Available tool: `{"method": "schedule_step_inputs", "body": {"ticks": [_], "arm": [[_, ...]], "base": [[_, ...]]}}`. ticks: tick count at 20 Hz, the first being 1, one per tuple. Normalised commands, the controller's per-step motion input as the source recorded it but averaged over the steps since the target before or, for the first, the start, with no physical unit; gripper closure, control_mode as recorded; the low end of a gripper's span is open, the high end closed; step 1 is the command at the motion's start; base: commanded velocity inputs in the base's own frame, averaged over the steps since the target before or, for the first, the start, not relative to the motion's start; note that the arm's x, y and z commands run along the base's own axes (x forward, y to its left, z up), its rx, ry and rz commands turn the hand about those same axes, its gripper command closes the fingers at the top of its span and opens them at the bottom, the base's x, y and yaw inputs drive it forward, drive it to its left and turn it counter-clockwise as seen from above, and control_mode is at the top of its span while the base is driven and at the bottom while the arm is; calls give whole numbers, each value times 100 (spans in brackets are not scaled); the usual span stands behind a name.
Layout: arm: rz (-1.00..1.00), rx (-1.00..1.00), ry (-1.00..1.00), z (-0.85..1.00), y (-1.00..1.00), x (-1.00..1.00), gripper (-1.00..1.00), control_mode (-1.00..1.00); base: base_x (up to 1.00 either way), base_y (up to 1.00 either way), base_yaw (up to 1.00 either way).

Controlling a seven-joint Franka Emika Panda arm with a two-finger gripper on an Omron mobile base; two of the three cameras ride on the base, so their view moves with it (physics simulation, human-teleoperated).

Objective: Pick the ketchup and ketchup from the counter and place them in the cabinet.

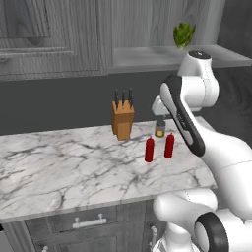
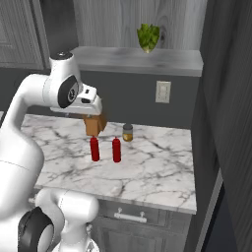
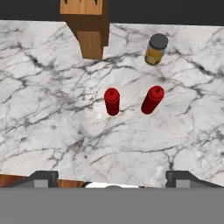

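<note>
Hand (image 3: pixel 112 178) hangs high over the counter (image 1: pixel 59 162) with its two fingertips spread wide at the bottom corners of the hand view, holding nothing. Both ketchups stand upright on the marble, near each other but not touching: the left ketchup (image 3: pixel 112 101) sits just above the middle of the hand view, the right ketchup (image 3: pixel 152 99) at about 2 o'clock from centre. In the left base view they show as the left one (image 1: pixel 149 149) and right one (image 1: pixel 169 145). A knife block (image 3: pixel 87 26) stands at 11 o'clock from the pair, and a small jar (image 3: pixel 155 49) at 1 o'clock from the right ketchup.

My reading is that the first pick has not begun; neither bottle is lifted and the cabinet (image 2: pixel 138 60) shelf carries a green plant (image 2: pixel 148 37) but no ketchup. The next move likely calls for dropping straight down, centring the open fingers round the left ketchup, and keeping clear of its neighbour.

The arm folds up and forward from the base, the wrist bent so the hand points down at the counter
</note>
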Motion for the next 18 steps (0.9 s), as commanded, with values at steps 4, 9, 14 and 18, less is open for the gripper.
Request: {"method": "schedule_step_inputs", "body": {"ticks": [4, 9, 14, 18], "arm": [[0, 0, -10, -1, 0, -30, -100, -100], [0, 0, -11, -4, 0, -25, -100, -100], [0, -1, -8, -9, 0, -16, -100, -100], [0, 0, -6, -19, 1, -10, -100, -100]], "base": [[0, 0, 0], [0, 0, 0], [0, 0, 0], [0, 0, 0]]}}
